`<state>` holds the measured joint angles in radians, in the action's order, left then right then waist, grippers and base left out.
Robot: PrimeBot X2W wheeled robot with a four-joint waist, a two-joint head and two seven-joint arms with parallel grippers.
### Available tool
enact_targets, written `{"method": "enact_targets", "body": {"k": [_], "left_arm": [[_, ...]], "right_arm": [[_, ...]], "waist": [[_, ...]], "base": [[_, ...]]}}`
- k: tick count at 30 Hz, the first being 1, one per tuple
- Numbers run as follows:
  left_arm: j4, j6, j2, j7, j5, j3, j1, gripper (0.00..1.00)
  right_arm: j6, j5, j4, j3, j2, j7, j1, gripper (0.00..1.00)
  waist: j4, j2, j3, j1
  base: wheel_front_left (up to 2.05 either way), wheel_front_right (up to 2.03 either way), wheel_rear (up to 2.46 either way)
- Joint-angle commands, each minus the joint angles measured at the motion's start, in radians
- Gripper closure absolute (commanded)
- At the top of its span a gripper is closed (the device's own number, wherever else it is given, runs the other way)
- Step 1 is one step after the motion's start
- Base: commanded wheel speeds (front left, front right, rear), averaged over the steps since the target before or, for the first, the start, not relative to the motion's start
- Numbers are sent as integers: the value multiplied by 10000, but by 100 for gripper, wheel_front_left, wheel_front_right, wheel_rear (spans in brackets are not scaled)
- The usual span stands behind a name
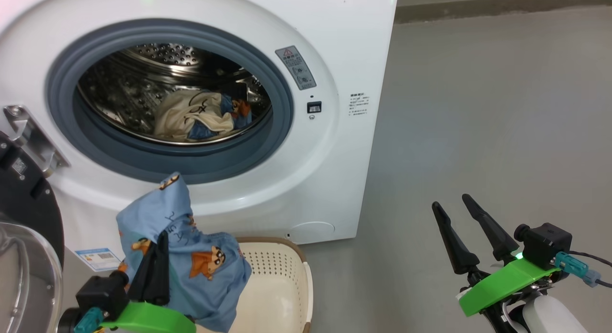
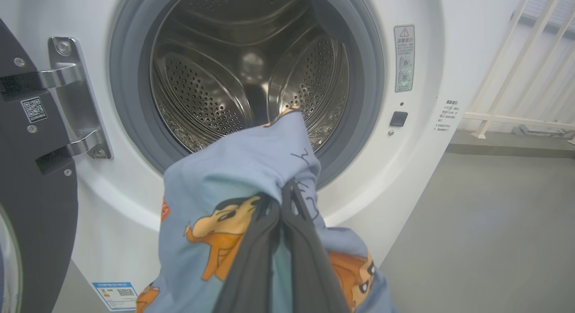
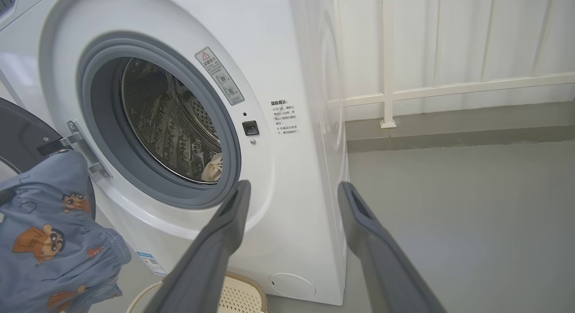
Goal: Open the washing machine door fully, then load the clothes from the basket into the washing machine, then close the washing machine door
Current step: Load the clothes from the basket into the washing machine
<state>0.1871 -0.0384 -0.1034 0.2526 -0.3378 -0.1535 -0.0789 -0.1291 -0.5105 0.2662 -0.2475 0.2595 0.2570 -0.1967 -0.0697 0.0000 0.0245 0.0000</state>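
The washing machine [image 1: 334, 46] stands with its door [image 1: 26, 213] swung wide to the left on its metal hinge [image 2: 74, 97]. Inside the steel drum [image 1: 143, 80] lie cream and blue clothes [image 1: 196, 115]. My left gripper [image 1: 160, 240] is shut on a light blue garment [image 1: 191, 247] with orange cartoon prints, held above the cream basket [image 1: 282, 275] and below the drum's mouth. That garment [image 2: 224, 200] drapes over my left fingers [image 2: 310, 259]. My right gripper [image 1: 452, 204] stands open over the floor to the right, holding nothing; its fingers [image 3: 224, 241] frame the machine's front corner.
Grey floor [image 1: 478, 108] stretches to the right of the machine. A white railing [image 3: 386, 57] runs along the wall behind. The grey-blue gasket [image 1: 282, 84] rings the opening. A blue label sticker [image 1: 98, 259] sits low on the machine's front.
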Motion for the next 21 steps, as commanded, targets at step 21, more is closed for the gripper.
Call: {"method": "enact_targets", "body": {"k": [21], "left_arm": [[2531,-380,-511,88,419,261,-5279,100]], "right_arm": [[-16,-198,-652,-249,7,48,-902,0]], "waist": [[-680,0,2473,0]], "base": [[0,0,0]]}}
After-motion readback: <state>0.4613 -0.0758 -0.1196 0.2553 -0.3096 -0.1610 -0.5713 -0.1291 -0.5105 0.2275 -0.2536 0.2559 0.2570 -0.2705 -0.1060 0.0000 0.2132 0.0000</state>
